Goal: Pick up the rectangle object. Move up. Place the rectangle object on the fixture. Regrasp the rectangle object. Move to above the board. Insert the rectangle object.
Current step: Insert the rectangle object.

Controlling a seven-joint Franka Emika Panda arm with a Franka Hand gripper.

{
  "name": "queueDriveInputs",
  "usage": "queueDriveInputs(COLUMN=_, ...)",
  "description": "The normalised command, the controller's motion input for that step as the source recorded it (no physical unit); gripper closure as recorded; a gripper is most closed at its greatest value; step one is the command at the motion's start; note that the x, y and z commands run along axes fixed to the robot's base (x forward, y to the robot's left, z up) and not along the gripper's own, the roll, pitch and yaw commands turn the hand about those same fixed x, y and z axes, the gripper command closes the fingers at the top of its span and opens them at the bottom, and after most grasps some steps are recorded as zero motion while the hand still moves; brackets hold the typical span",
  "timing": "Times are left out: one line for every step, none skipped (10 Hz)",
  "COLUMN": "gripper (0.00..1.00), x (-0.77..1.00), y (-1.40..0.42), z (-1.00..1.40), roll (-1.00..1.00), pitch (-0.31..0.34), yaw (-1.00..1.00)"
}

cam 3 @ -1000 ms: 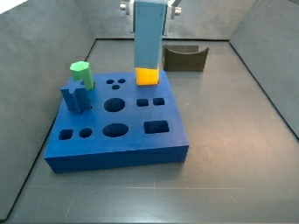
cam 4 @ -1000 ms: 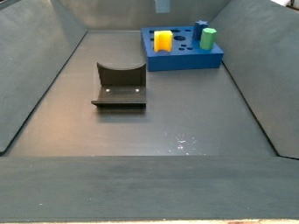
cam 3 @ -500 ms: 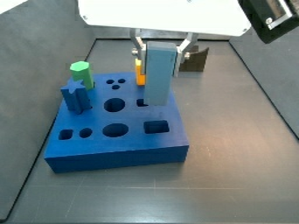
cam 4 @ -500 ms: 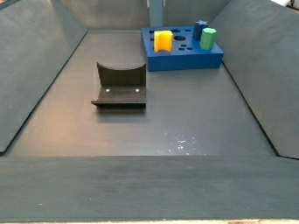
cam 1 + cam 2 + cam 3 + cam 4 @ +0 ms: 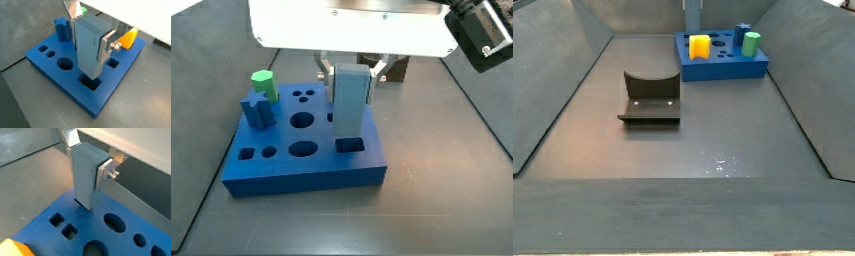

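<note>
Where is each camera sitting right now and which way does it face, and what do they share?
Wrist view: rides the arm, looks down the held rectangle object onto the board; gripper shows.
Wrist view: same mount, opposite side; gripper, block, board holes.
Side view: near the board, sees the gripper and the arm's body above.
Side view: far end, past the fixture toward the board.
All four share the board.

Wrist views close above board (image 5: 47, 62) (both)

White wrist housing, tool (image 5: 90, 37) with flat silver fingers, screw heads.
</note>
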Motion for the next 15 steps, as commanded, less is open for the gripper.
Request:
queueDriveInputs(gripper=1.0, x=-0.19, y=-0.04, z=-0.1, roll=-0.12, pitch=0.0, yaw=0.69)
queueDriveInputs(gripper=1.0, x=0.0, y=0.0, z=0.0, roll=-0.03, pitch=0.0, yaw=0.03)
queueDriveInputs(gripper=1.0, x=0.0, y=-0.14, z=-0.14, roll=-0.2, pitch=0.0, yaw=0.31)
queueDriveInputs(gripper=1.0, x=-0.1, y=-0.25, z=-0.33, roll=-0.32, pitch=0.0, yaw=0.52)
queueDriveInputs(gripper=1.0, x=-0.03, y=0.0, z=0.0, roll=0.0, pitch=0.0, yaw=0.09)
queueDriveInputs(gripper=1.0, x=0.0, y=0.0, z=-0.11, roll=-0.11, pitch=-0.009, yaw=0.0)
queueDriveInputs(gripper=1.0, x=0.28, y=0.0, z=-0.31, roll=-0.2, pitch=0.0, yaw=-0.2)
queueDriveInputs(gripper=1.0, x=0.42, y=0.0, z=-0.5, roll=-0.19, pitch=0.0, yaw=-0.34)
queueDriveInputs(gripper=1.0, x=0.0, y=0.0, z=0.0, roll=-0.03, pitch=0.0, yaw=0.0)
queueDriveInputs(gripper=1.0, x=0.0, y=0.0, z=-0.03, roll=0.0, pitch=0.0, yaw=0.0)
queueDriveInputs(gripper=1.0, x=0.0, y=0.45, z=0.0, roll=-0.33, pitch=0.063, yaw=0.09)
queueDriveInputs(gripper=1.0, x=0.0, y=0.05, z=0.0, roll=-0.01, pitch=0.0, yaw=0.0)
queueDriveInputs(gripper=1.0, x=0.0, y=-0.03, z=-0.03, roll=0.0, pitch=0.0, yaw=0.0)
queueDriveInputs(gripper=1.0, x=0.0, y=-0.21, z=-0.62, roll=0.14, pitch=-0.26, yaw=0.0)
queueDriveInputs(gripper=1.0, x=0.0, y=-0.08, z=-0.97, roll=0.05, pitch=-0.297, yaw=0.0)
